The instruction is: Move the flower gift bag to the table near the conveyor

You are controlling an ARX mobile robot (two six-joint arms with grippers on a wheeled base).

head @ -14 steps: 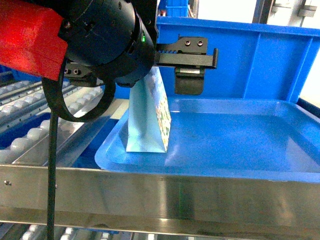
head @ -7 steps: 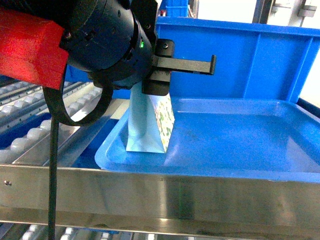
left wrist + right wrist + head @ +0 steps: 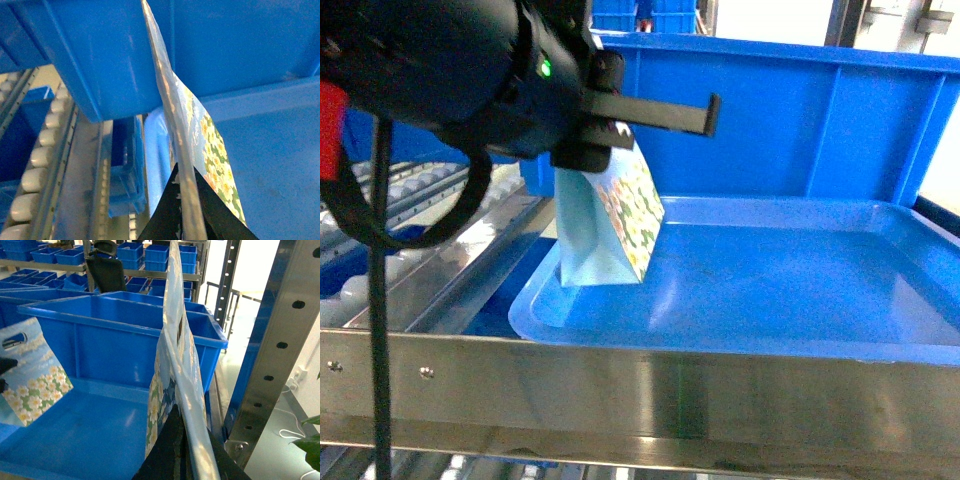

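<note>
A flower gift bag (image 3: pixel 620 225), pale blue at the side with white daisies on its face, hangs tilted with its base low over the left end of a blue tray (image 3: pixel 800 285). My left gripper (image 3: pixel 620 135) is shut on its top edge. In the left wrist view the bag (image 3: pixel 212 150) runs edge-on out of the left gripper (image 3: pixel 187 220). In the right wrist view the right gripper (image 3: pixel 195 455) is shut on a second, similar flower gift bag (image 3: pixel 157 405), while the first bag (image 3: pixel 35 375) shows at the far left. The conveyor (image 3: pixel 390 265) lies to the left. The table is out of view.
A tall blue bin (image 3: pixel 800 120) stands right behind the tray. A steel rail (image 3: pixel 640 400) crosses in front of it. A perforated steel upright (image 3: pixel 280 340) rises just right of the right gripper. Shelves of blue bins (image 3: pixel 130 252) fill the background.
The left gripper went from open beside the bag's top to shut on it. It then shifted left, and the bag tilted, rose a little and moved left with it.
</note>
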